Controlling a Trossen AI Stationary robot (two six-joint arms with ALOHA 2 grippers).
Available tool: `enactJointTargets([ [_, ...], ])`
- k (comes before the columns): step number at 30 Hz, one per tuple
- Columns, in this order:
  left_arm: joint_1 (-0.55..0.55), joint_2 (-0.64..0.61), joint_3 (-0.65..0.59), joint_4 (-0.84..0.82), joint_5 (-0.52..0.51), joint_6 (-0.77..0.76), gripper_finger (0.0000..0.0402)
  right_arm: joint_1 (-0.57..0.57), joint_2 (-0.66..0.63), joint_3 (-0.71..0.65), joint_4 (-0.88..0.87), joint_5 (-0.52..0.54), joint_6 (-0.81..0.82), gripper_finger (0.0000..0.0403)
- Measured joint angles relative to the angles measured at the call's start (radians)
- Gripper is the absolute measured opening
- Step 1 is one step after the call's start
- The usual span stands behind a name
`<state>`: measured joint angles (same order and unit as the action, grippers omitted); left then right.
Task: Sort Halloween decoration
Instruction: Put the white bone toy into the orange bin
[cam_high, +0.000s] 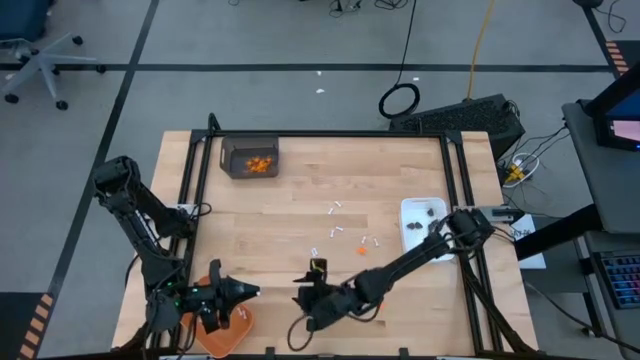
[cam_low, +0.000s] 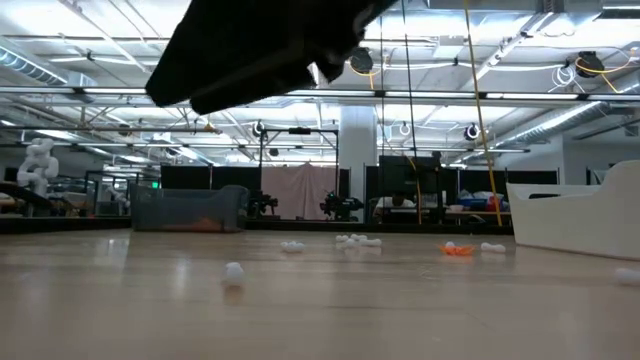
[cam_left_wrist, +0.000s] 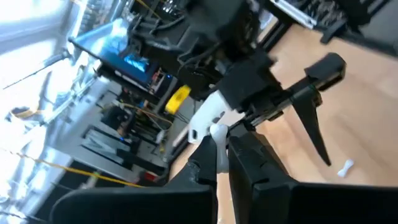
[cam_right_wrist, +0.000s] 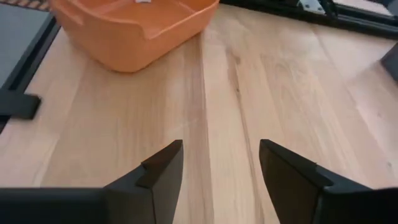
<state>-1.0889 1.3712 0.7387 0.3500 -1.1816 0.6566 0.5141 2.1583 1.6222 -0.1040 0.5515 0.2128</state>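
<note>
Left end effector (cam_left_wrist: 217, 140) clamped on a white stick (cam_left_wrist: 217, 132); right end effector (cam_right_wrist: 221, 163) apart.

Overhead, table-level, two wrist views

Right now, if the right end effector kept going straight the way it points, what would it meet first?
Probably the orange tray. The right end effector stands open over bare table, and the tray lies ahead, slightly to one side, so it might only clip its corner; depth is hard to judge.
</note>
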Motion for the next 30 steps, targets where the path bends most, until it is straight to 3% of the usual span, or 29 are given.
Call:
enactJointTargets([
  [9,0.0,0.0,0.0,0.004,0.0,-0.358,0.0009,0.119,-0.072,0.001,-0.209,0.101,-0.039,0.0167],
  [15,0.0,-0.001,0.0,-0.017,0.0,-0.557,0.0009,0.172,-0.082,0.001,-0.301,0.11,-0.005,0.0164],
  [25,-0.001,-0.001,0.0,-0.026,-0.005,-0.6,0.0009,0.171,-0.001,0.001,-0.085,0.106,0.008,0.0164],
  [30,-0.043,-0.002,0.029,-0.077,0.12,-0.612,0.0009,0.158,0.0,0.001,-0.085,0.107,0.039,0.0164],
])
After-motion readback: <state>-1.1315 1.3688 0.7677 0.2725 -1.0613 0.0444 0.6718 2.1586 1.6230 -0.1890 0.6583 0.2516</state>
